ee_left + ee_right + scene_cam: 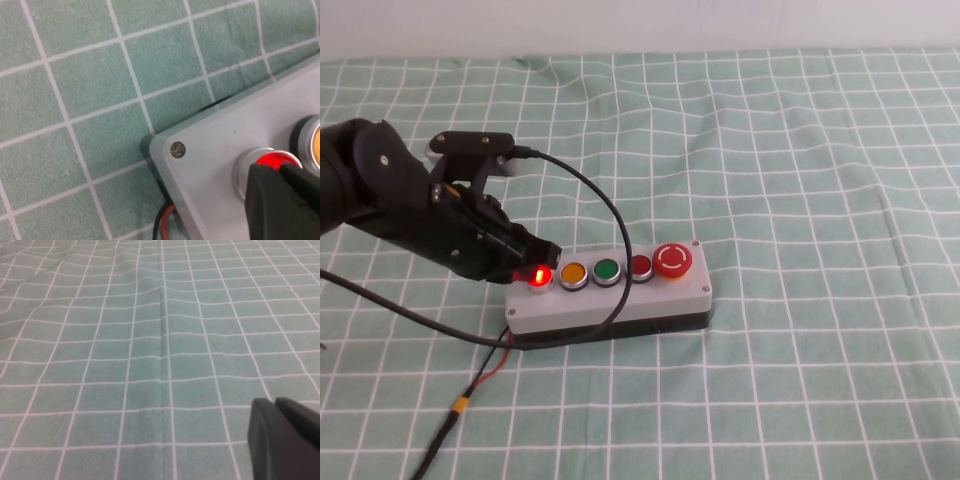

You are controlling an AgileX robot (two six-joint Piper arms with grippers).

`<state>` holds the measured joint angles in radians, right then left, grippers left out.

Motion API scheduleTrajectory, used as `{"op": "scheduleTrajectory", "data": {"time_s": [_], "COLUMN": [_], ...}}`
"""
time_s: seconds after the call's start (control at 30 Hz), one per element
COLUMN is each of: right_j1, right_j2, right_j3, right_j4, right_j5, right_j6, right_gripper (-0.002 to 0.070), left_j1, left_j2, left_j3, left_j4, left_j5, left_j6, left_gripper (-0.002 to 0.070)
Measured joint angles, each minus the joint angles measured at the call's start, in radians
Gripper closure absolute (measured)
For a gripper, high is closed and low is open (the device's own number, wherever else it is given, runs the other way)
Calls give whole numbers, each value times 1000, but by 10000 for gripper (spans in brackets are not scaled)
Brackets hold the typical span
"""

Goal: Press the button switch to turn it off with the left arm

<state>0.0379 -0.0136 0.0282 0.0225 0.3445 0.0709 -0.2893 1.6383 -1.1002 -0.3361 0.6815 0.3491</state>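
my left gripper (534, 258): closed, tip on lit red button (537, 277) at switch box (610, 296) left end | my right gripper (285, 440): closed, over bare worktop (150, 340)

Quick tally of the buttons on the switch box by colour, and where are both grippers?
Lit red button: 1
Yellow button: 1
Green button: 1
Red: 2
Total: 5
Left gripper, shut, at the lit button; right gripper shut, over cloth.
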Motion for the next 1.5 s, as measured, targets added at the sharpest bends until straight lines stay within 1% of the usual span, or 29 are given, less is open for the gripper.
{"op": "scheduleTrajectory", "data": {"time_s": [0.27, 0.5, 0.7, 1.07, 1.5], "right_j1": [0, 0, 0, 0, 0], "right_j2": [0, 0, 0, 0, 0], "right_j3": [0, 0, 0, 0, 0], "right_j4": [0, 0, 0, 0, 0], "right_j5": [0, 0, 0, 0, 0], "right_j6": [0, 0, 0, 0, 0], "right_gripper": [694, 694, 694, 694, 694], "left_j1": [0, 0, 0, 0, 0], "left_j2": [21, -45, -258, -643, -1042], "left_j3": [-16, -71, -107, -105, 95], "left_j4": [-6, 22, 57, 63, 70], "left_j5": [11, 94, 142, 304, 469], "left_j6": [0, 0, 0, -25, -117], "left_gripper": [677, 677, 677, 677, 677]}}
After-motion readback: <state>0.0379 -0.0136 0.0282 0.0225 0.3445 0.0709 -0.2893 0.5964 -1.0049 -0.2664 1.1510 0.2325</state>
